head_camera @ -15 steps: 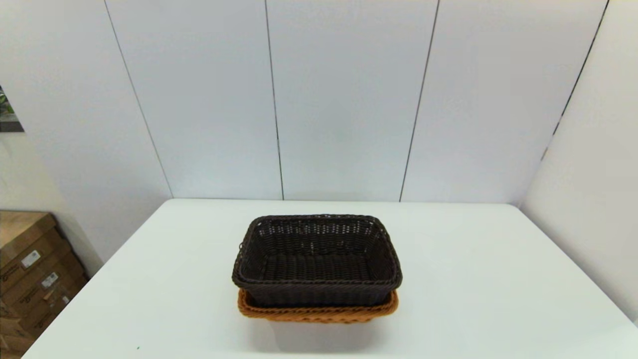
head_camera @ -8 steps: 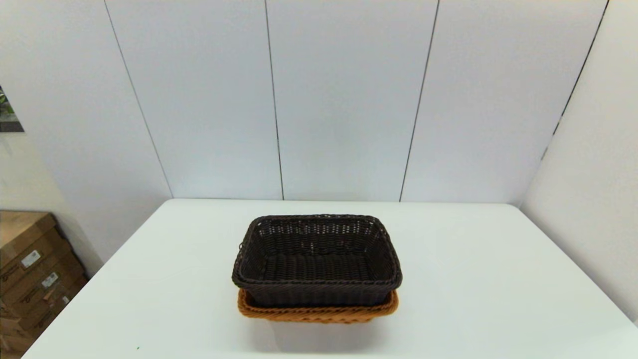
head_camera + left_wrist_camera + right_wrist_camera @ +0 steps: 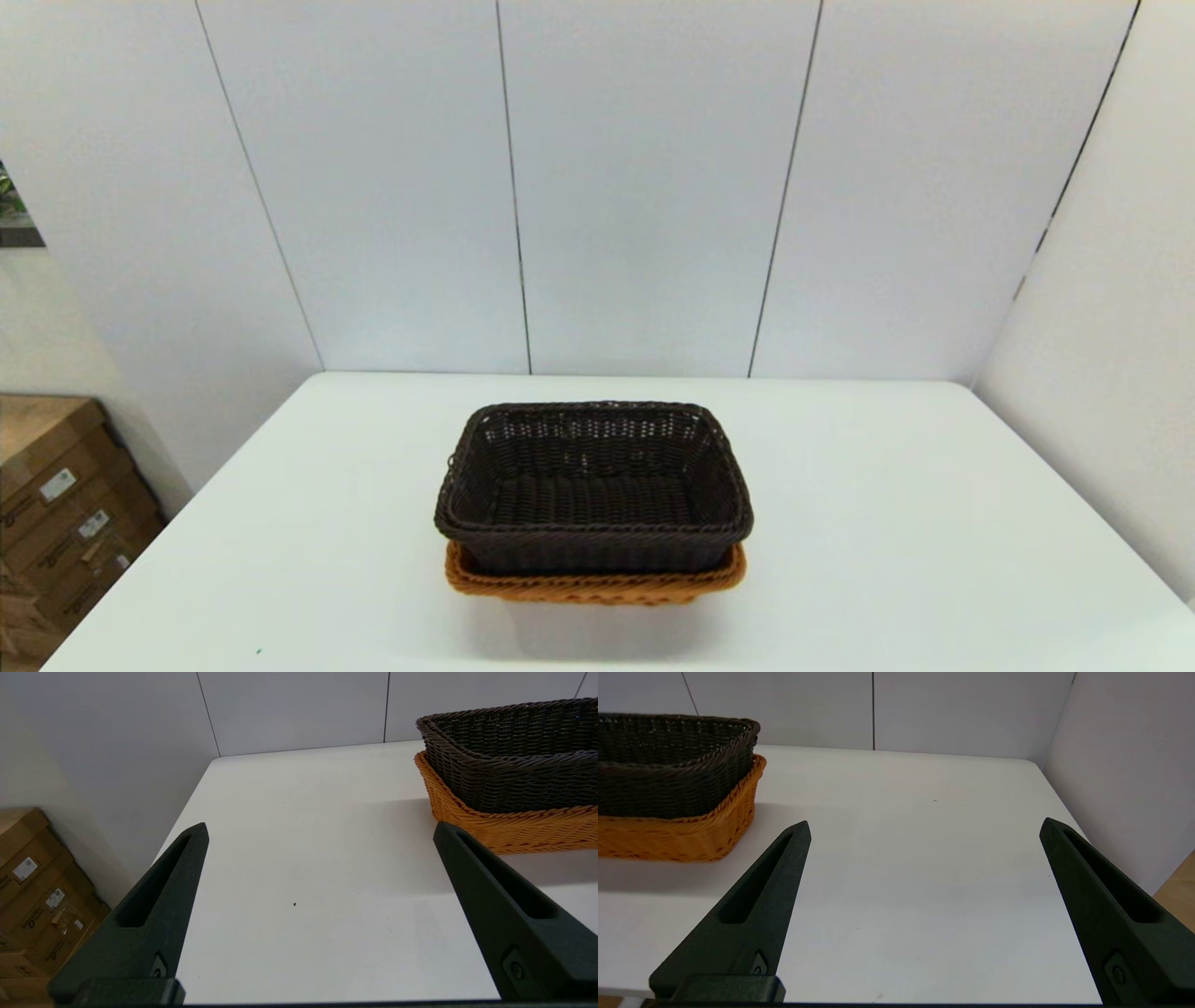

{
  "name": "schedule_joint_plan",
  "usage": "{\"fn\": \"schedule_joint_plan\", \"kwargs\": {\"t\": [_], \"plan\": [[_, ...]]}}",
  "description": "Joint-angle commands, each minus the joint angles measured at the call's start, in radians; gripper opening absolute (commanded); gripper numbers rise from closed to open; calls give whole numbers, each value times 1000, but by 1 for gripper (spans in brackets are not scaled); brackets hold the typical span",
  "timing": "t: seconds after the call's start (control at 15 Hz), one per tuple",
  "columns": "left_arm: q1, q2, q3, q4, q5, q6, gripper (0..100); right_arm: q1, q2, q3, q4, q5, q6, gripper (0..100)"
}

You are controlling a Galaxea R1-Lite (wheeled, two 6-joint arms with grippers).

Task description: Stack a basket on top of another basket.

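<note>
The dark brown basket (image 3: 594, 485) sits nested inside the orange basket (image 3: 595, 585) at the middle of the white table (image 3: 887, 523); only the orange rim and lower wall show beneath it. Both baskets appear again in the left wrist view, dark (image 3: 509, 756) over orange (image 3: 514, 828), and in the right wrist view, dark (image 3: 672, 765) over orange (image 3: 677, 835). My left gripper (image 3: 320, 830) is open near the table's front left, apart from the baskets. My right gripper (image 3: 924, 826) is open near the front right, also apart. Neither arm shows in the head view.
Cardboard boxes (image 3: 56, 513) are stacked on the floor left of the table, also seen in the left wrist view (image 3: 37, 891). White wall panels close off the back and the right side (image 3: 1102, 373).
</note>
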Motion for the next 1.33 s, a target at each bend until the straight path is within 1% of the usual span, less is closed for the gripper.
{"fn": "schedule_joint_plan", "kwargs": {"t": [0.07,1.33], "plan": [[2,0,2,-2,0,1,100,-2,0,0,0,-2,8,100],[0,0,2,0,0,1,100,0,0,0,-2,-2,16,100]]}}
